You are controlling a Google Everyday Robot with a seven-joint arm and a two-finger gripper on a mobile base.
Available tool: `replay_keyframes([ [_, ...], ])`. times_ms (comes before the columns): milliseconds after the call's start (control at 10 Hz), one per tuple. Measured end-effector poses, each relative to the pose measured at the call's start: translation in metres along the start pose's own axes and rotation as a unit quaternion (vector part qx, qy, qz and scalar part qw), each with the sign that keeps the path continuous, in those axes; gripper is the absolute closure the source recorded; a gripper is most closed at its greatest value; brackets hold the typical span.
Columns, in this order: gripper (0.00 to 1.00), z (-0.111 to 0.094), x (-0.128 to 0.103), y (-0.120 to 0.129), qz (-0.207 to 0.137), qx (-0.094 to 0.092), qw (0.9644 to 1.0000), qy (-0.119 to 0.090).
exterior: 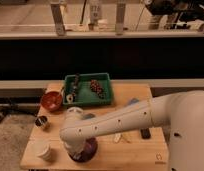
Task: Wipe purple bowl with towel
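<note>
The purple bowl (90,150) sits near the table's front left, glossy and dark, and is mostly covered from above. My white arm reaches in from the right and ends right over it. The gripper (76,144) is at that end, down at the bowl's left part, with the arm's bulk in front of it. No towel shows; whatever is in the gripper is hidden by the arm.
A red-orange bowl (51,101) stands at the back left, beside a green tray (104,98) holding utensils and dark bits. A small dark can (42,122) and a white cup (44,150) stand on the left. A dark bar (145,133) and a pale scrap (117,137) lie right of the purple bowl.
</note>
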Motion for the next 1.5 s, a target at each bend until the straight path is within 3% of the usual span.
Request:
replay_keyframes([
  [200, 1.0, -0.01, -0.003, 0.026, 0.031, -0.004, 0.9995, 0.007],
  [500, 1.0, -0.019, 0.001, 0.044, 0.056, -0.017, 0.9981, 0.019],
  [700, 1.0, -0.021, 0.016, 0.056, 0.056, -0.039, 0.9973, 0.027],
  [900, 1.0, -0.024, 0.03, 0.072, 0.054, -0.048, 0.9967, 0.035],
  [1100, 1.0, -0.024, 0.046, 0.072, 0.048, -0.042, 0.9969, 0.047],
  [1500, 1.0, -0.003, 0.065, 0.029, 0.021, -0.013, 0.9985, 0.05],
])
